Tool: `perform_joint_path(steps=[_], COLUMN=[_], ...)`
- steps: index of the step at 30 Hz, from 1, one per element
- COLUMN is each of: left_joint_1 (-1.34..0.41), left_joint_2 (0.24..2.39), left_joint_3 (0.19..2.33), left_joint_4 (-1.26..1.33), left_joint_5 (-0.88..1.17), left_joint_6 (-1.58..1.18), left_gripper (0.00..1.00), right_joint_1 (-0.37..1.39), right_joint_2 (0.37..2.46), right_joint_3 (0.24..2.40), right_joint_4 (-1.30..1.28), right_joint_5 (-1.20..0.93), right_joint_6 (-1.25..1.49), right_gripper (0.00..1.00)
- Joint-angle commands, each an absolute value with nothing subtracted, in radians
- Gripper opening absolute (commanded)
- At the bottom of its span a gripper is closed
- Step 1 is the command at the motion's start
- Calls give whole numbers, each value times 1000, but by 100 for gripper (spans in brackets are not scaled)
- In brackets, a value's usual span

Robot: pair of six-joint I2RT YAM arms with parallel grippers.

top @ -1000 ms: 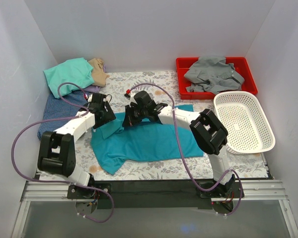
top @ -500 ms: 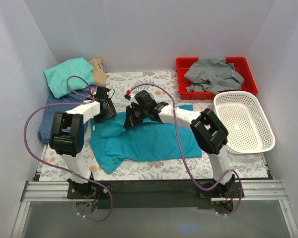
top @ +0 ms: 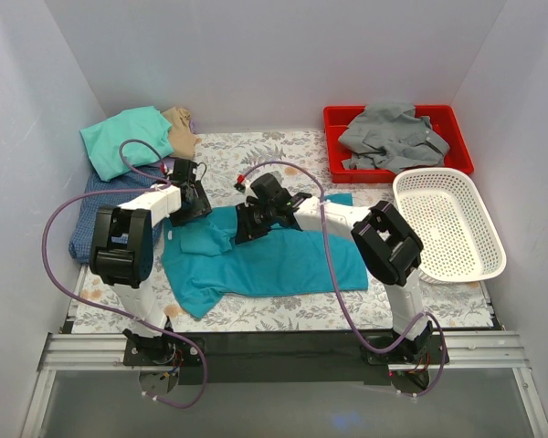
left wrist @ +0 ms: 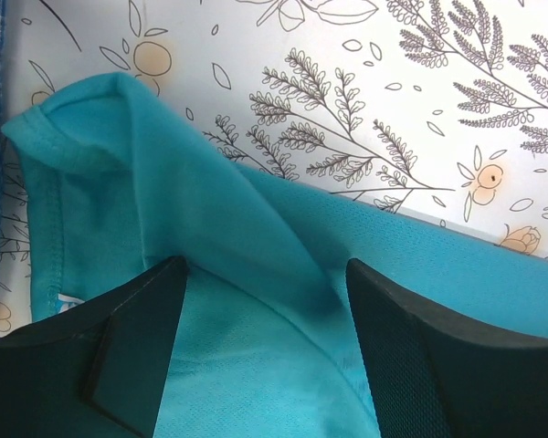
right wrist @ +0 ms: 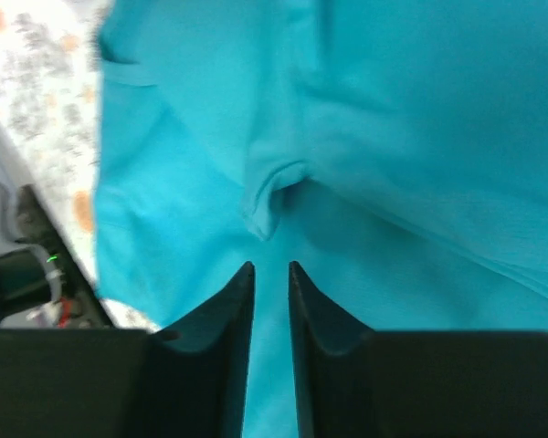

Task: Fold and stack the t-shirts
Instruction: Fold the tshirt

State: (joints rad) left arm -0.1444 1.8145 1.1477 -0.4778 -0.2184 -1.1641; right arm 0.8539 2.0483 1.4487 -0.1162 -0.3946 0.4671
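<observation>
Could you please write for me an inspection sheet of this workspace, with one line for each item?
Surface: table with a flowered cover, partly hidden under cloth.
Job's things: teal t-shirt spread in the middle, partly folded; mint green shirt, tan shirt and blue-checked shirt heaped at far left; grey shirt in the red tray.
Clutter: white mesh basket at right, nothing in it.
Grippers: left gripper open above the teal t-shirt's edge; right gripper narrowly open over it, holding nothing.
Cables: purple cables loop from both arms; the right one crosses the teal t-shirt.
Surroundings: white walls on three sides.
</observation>
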Motion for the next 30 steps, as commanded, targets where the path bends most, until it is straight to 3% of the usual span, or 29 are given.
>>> perform_joint_path(steps=[1,4,12,20,30], left_joint_1=[-135,-135,-135,-135,-135], left_joint_2=[1781,1708,1578,1640,1813], left_joint_3=[1166,1166,1138,1072,1130], left_joint_4=[-465,-465,-475,-465,-509], left_joint_5=[-199,-186,-104,60,29], left_joint_6=[-1128,-1106,-1101,-1153,-1147], left_gripper=[69,69,71,68,66], right_joint_1=[862,842,686,555,465], right_joint_2=[1955,1875,1830,1939,2017], right_joint_3=[1439,1373,1316,1394,1342], right_joint_4=[-173,-189,-196,-215,-265], right_joint_5=[-201,-52,-5,-74,-20], right_joint_6=[359,312,204,163,215], right_gripper=[33,40,41,41,39])
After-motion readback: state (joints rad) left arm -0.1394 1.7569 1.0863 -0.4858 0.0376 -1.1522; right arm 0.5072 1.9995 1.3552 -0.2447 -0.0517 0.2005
